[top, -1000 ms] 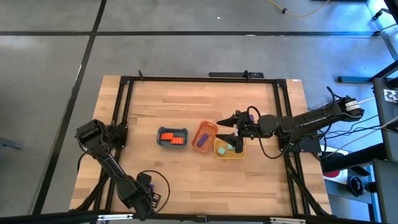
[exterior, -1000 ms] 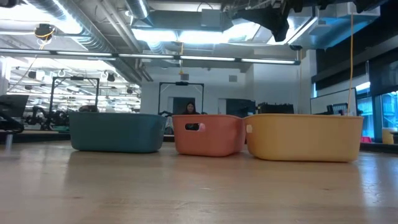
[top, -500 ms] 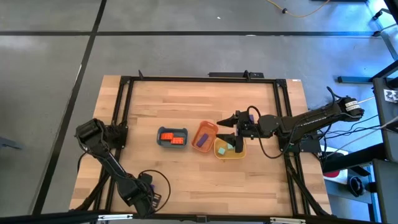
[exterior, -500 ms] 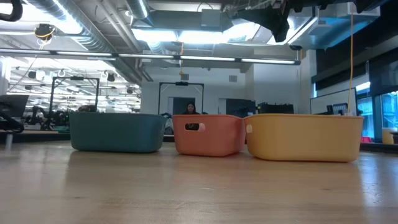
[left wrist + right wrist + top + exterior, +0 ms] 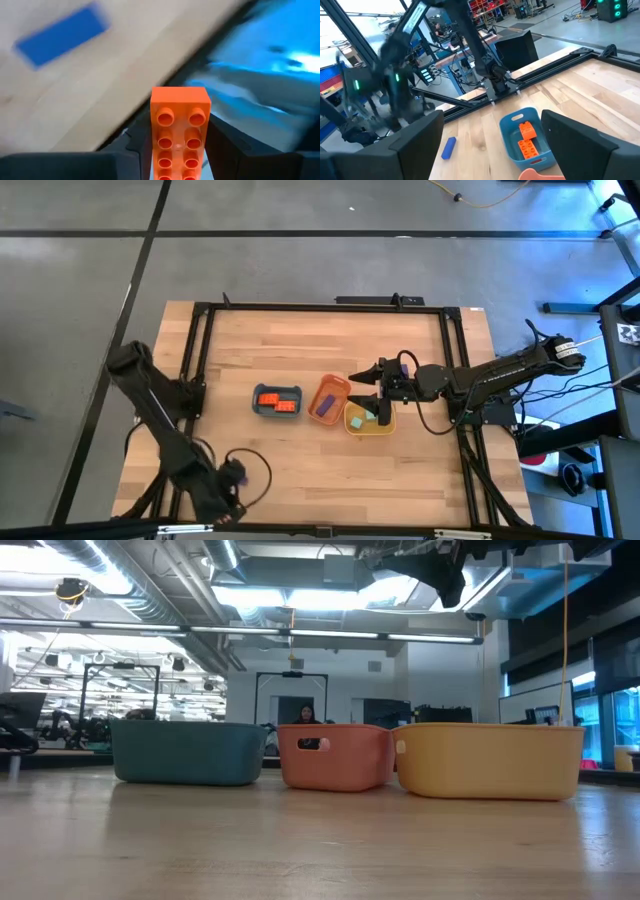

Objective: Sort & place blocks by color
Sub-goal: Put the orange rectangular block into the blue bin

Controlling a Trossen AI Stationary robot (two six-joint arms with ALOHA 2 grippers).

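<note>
My left gripper is at the table's near-left corner, shut on an orange-red block. Beyond it a blue block lies on the wood; the right wrist view shows that block too. The blue tray holds orange-red blocks, the orange tray a purple block, and the yellow tray two mint green ones. My right gripper hangs open and level above the orange and yellow trays. My left gripper pinches the orange-red block by its two long sides between its two fingers. The fingers lie along the block, whose studded face is turned to the wrist camera. Its far end sticks out past the fingertips, off the table.
The three trays stand in a row at mid-table: blue, orange, yellow. A black metal frame runs round the tabletop. Bare wood lies toward the near edge. A person sits far off in the room behind.
My left arm has lifted at the table's near-left corner: its elbow has swung up and outward toward the left edge, and the hand has risen. My right arm and the trays have stayed as they were.
</note>
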